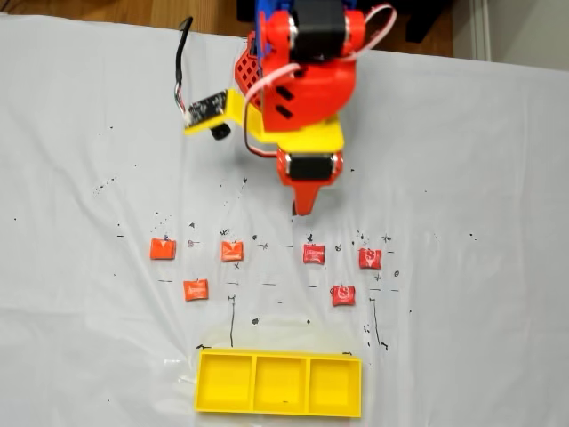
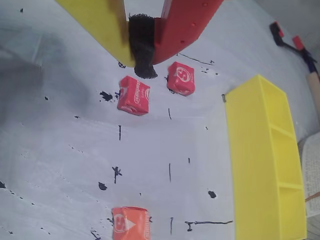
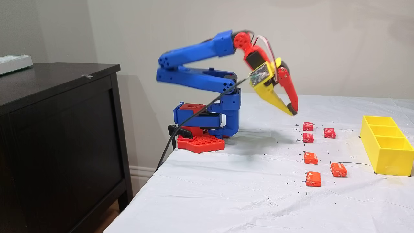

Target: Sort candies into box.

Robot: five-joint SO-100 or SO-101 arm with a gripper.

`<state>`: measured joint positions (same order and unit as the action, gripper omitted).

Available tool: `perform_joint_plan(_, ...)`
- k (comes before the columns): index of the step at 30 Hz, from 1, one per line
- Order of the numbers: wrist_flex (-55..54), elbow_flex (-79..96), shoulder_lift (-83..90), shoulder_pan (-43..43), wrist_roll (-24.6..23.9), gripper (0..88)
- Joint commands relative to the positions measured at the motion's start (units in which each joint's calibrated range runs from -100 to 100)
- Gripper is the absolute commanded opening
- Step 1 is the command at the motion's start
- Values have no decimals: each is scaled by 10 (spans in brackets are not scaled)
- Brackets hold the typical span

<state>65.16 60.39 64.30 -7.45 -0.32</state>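
Pincer [image 3: 291, 110]: closed, empty, yellow and red fingers meeting at a black padded tip, raised off the white cloth [image 3: 245, 181].

Candies: six, all loose on the cloth.
- Three red: in the wrist view, two lie just below the tip, one [image 2: 133, 95] slightly left, one [image 2: 180, 78] slightly right. In a fixed view the third [image 1: 343, 294] sits to their right.
- Three orange [image 1: 232, 251], [image 1: 163, 249], [image 1: 195, 289]: off to the pincer's left in that fixed view, well apart from it.

Box [image 1: 278, 383]: yellow, three compartments, all empty, beyond the candies.

Surroundings: black pen marks [image 2: 116, 172] scattered between candies; dark cabinet [image 3: 58, 136] behind the arm's base. Nothing stands between pincer and candies.
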Motion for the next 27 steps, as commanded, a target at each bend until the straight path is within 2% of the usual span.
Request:
perform_joint_plan(1,45,-120,-46,-41,-7,0)
perform_joint_plan(16,82,-342,-294,-157,-52,1)
perform_joint_plan(22,93,-414,-372,-169,-39,1)
perform_joint_plan(27,70,-403,-394,-171,-34,1)
